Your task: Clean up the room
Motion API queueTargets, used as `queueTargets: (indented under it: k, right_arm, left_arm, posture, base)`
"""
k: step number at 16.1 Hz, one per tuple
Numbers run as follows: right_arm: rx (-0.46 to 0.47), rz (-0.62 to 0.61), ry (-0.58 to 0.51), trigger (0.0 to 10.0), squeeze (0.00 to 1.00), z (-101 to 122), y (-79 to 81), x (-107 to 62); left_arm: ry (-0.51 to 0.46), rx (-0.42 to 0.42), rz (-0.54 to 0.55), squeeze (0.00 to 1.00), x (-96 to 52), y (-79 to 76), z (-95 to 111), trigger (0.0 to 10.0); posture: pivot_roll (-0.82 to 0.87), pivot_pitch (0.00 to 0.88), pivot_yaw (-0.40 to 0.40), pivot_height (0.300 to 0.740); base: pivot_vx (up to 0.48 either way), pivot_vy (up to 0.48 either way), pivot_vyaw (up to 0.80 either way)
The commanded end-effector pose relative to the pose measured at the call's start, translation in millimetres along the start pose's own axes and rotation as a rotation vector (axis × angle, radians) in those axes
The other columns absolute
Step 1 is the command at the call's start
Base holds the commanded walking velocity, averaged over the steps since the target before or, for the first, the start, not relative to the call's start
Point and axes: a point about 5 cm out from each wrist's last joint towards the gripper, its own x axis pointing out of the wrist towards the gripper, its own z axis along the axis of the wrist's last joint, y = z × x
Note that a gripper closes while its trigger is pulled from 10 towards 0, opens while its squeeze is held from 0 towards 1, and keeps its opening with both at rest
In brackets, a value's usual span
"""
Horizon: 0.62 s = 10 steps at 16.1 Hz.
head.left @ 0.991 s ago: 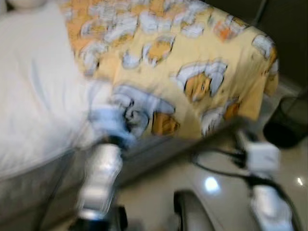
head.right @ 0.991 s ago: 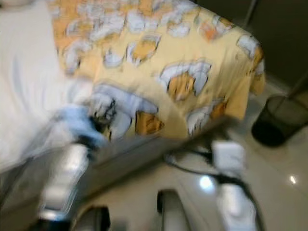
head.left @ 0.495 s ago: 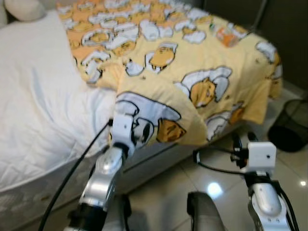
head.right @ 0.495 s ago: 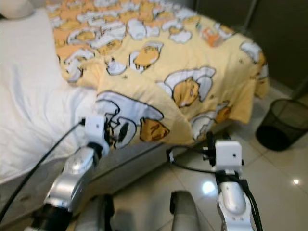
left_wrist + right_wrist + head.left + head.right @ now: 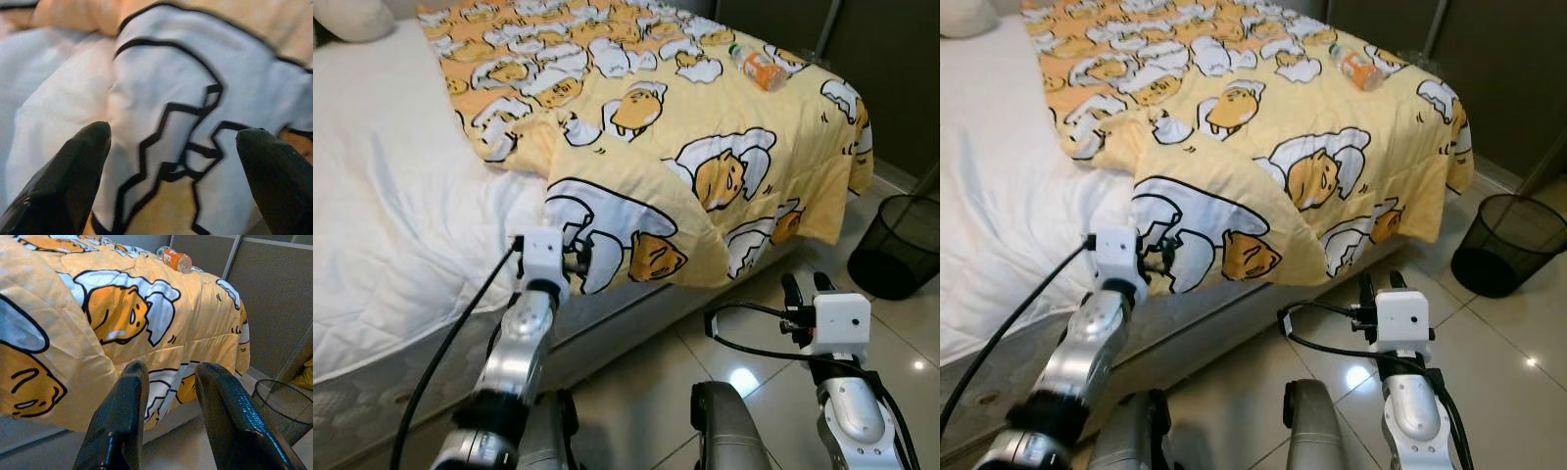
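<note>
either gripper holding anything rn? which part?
Nothing held. Left gripper is open at the folded corner of the yellow cartoon-print quilt; right gripper is open over the floor.

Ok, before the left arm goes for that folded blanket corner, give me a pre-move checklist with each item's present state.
1. Left gripper open wide enough for fabric: ok, fingers spread with the cloth between them in the left wrist view.
2. Left gripper lined up on the folded corner of the yellow blanket: ok, it sits right at the corner's edge.
3. Fabric already pinched: not ok, fingers not closed on it.
4. Right gripper out of the way: ok, open, low beside the bed over the floor.
5. Orange bottle safe if the blanket is pulled: not ok, it lies on the blanket near the far corner.
6. Black wire bin upright and reachable: ok upright; reach cannot tell.
</note>
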Motion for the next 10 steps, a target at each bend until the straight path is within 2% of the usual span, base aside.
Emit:
queueTargets:
  k: [1,6,8,9,10]
  right_arm:
    - [-0.005,0.011,-0.001,10.0,0.00,-0.3,0.8,-1.3]
    - [-0.018,0.017,0.021,10.0,0.00,-4.8,-0.8,-5.7]
    - [-0.019,0.020,0.029,10.0,0.00,-6.8,-0.1,-6.2]
    - [-0.019,0.023,0.031,10.0,0.00,-7.4,0.7,-6.0]
    - [-0.020,0.027,0.032,10.0,0.00,-7.5,1.4,-5.5]
  left_arm:
    - [0.001,0.000,0.028,0.00,2.1,3.5,-0.3,10.0]
    - [0.034,0.011,0.082,0.00,6.8,13.1,-9.7,10.0]
    - [0.047,0.010,0.065,0.00,8.4,11.0,-11.8,10.0]
    - [0.066,0.023,0.047,0.00,9.2,8.5,-14.6,10.0]
    - [0.127,0.033,0.036,0.00,10.5,6.7,-22.2,10.0]
  posture:
    - [-0.25,0.026,0.053,0.595]
    - [-0.26,0.038,0.056,0.595]
    - [-0.26,0.038,0.056,0.595]
    - [-0.26,0.038,0.056,0.595]
    - [-0.25,0.037,0.049,0.595]
  base:
    - [0.000,0.000,0.00]
    - [0.000,0.000,0.00]
    - [0.000,0.000,0.00]
    - [0.000,0.000,0.00]
    - [0.000,0.000,0.00]
